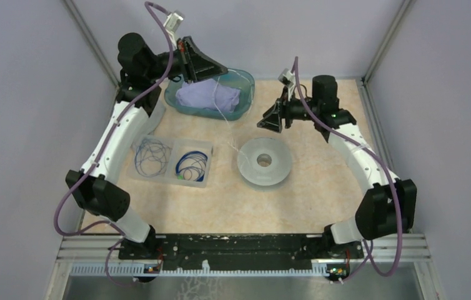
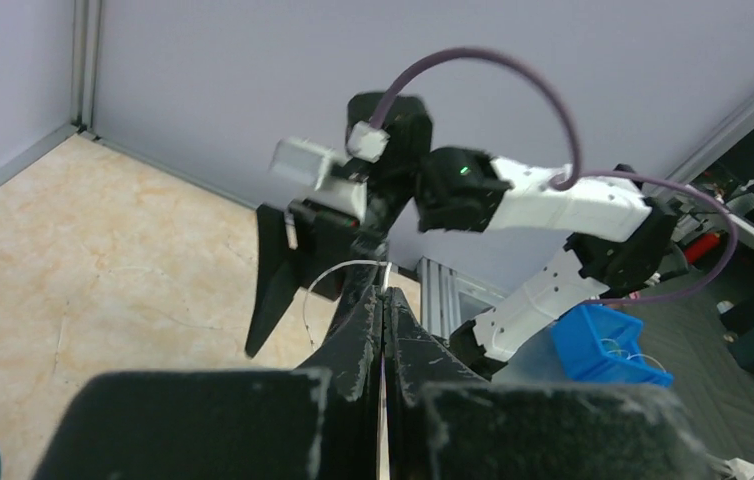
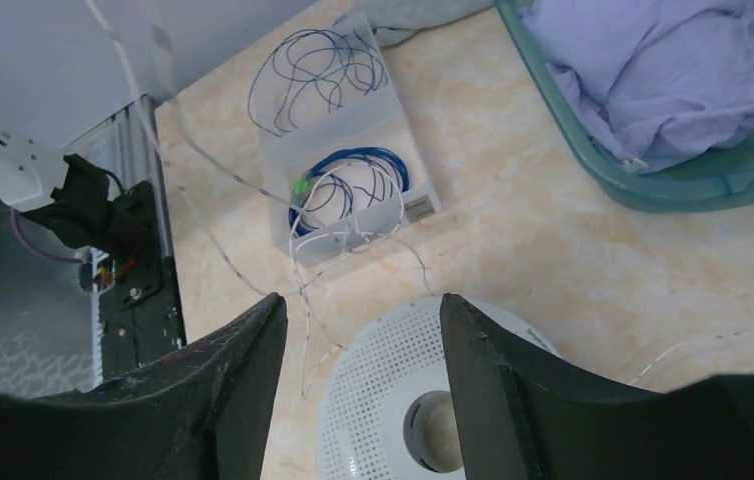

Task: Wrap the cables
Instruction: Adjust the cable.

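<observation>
Slipping is the risk: the left gripper (image 2: 385,295), jaws together, seems to pinch the thin white cable (image 2: 338,266) above the bin (image 1: 246,84); tension toward the spool (image 1: 252,175) could pull it out. The right gripper (image 3: 361,305) hangs there, jaws apart.

Overhead, two wrist views (reel (image 1: 264,161) shared by overhead and right wrist only)

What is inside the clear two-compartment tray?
One compartment of the tray holds loose blue cable loops; the other holds a tighter blue coil with a green tag, and whitish cable lies across it. The floor under that coil is covered.
</observation>
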`<control>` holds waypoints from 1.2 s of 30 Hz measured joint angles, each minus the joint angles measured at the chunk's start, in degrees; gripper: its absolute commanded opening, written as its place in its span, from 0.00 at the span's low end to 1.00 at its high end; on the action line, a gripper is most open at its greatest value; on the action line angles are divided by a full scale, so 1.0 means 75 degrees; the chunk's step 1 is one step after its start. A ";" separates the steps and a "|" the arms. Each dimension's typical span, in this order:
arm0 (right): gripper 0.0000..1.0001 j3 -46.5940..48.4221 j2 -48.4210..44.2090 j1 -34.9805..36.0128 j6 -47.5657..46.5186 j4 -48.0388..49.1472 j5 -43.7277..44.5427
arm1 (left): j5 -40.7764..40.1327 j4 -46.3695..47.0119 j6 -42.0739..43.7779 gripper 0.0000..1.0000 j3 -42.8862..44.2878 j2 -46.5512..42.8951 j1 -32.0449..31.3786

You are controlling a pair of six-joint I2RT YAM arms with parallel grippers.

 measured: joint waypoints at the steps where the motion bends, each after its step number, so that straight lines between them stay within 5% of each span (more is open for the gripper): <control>1: 0.59 -0.0227 0.0023 0.0012 0.0312 0.0391 -0.0050 | 0.0026 0.0146 -0.0166 0.00 0.0023 0.0015 0.0000; 6: 0.58 -0.1241 0.0411 0.0006 0.1853 0.2369 -0.0230 | 0.0146 0.1087 -0.1148 0.00 0.0181 0.0143 0.0000; 17: 0.59 -0.1751 0.0807 0.0070 0.3080 0.3864 -0.0052 | 0.0472 0.1964 -0.2270 0.00 0.0901 0.0373 -0.0003; 36: 0.68 -0.1527 0.2492 0.1134 0.2095 0.4290 0.0201 | 0.0950 0.3144 -0.3369 0.00 0.0973 0.0358 -0.0099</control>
